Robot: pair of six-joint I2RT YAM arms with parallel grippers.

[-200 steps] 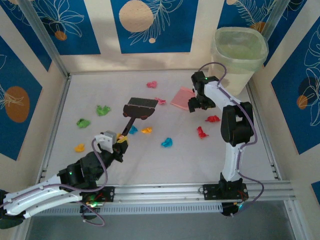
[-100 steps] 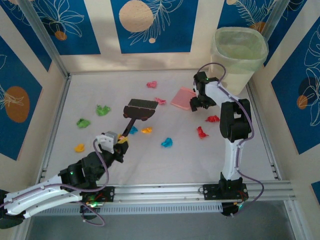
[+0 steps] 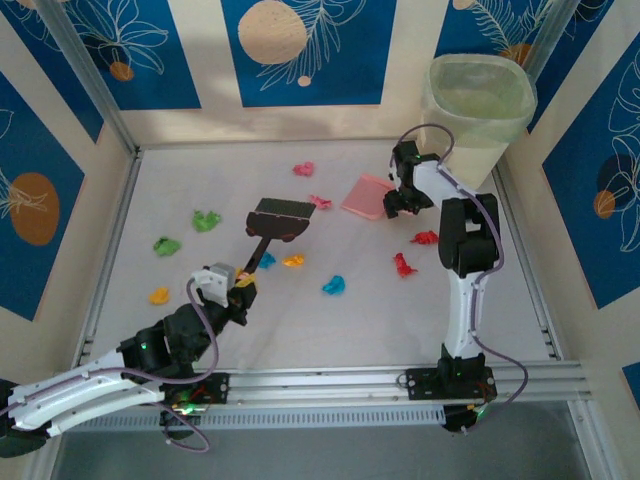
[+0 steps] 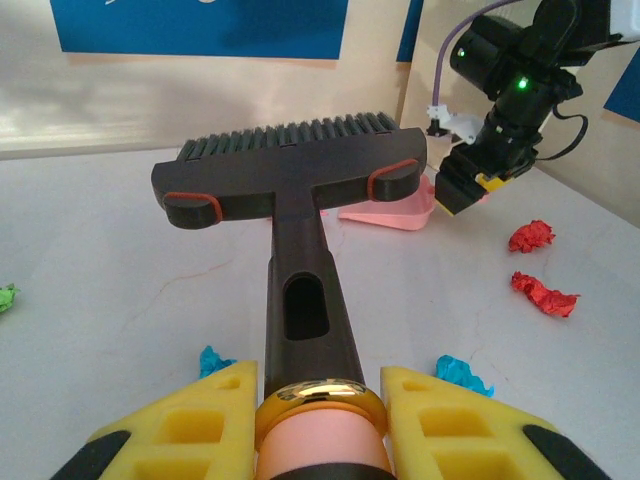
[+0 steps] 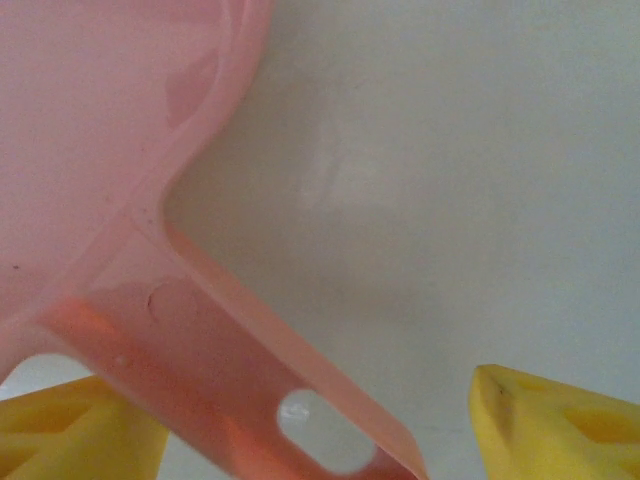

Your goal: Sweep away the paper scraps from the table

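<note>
Small crumpled paper scraps lie over the table [image 3: 300, 330]: pink [image 3: 303, 168], green [image 3: 206, 220], orange [image 3: 159, 296], blue [image 3: 333, 286] and red [image 3: 403, 264] [image 4: 542, 295]. My left gripper [image 3: 240, 285] [image 4: 318, 385] is shut on the handle of the dark brush [image 3: 279, 217] [image 4: 290, 170], whose head sits mid-table. At the back right, my right gripper [image 3: 398, 205] [image 5: 330, 430] stands open astride the handle of the pink dustpan [image 3: 364, 195] [image 5: 110, 120]. Its right finger [image 5: 560, 420] is clear of the handle.
A pale translucent waste bin [image 3: 478, 110] stands in the back right corner behind the right arm. Aluminium rails [image 3: 400, 378] edge the table, with cream and blue walls around it. Another red scrap [image 3: 426, 238] lies by the right arm.
The right gripper has shifted slightly back along the dustpan handle and its jaws have narrowed. The left arm and the brush have not moved.
</note>
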